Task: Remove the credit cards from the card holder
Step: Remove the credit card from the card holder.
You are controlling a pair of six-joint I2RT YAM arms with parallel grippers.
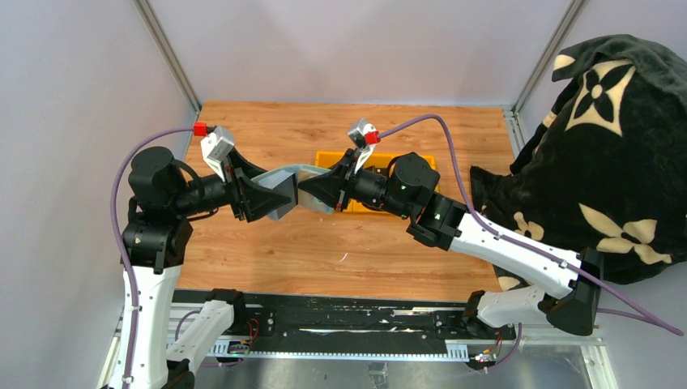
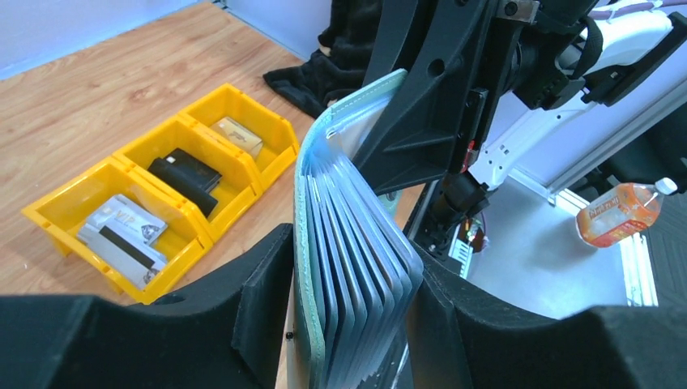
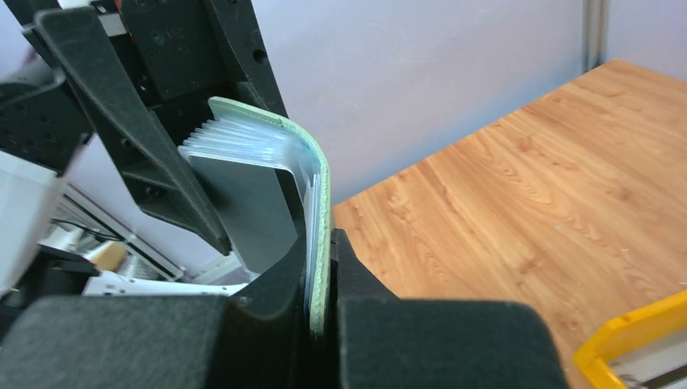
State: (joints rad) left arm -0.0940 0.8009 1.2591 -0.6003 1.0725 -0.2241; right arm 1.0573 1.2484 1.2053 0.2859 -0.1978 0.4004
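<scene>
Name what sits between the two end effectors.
The card holder: right end effector pinches its cover, left end effector straddles the fanned pockets. Seen in left wrist view.

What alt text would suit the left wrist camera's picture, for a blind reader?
A pale green card holder, its clear pockets fanned out, stands between the left gripper's fingers while the right gripper pinches its cover's far end. Behind, a yellow bin holds silver cards, a black card and a tan card in separate compartments.
</scene>
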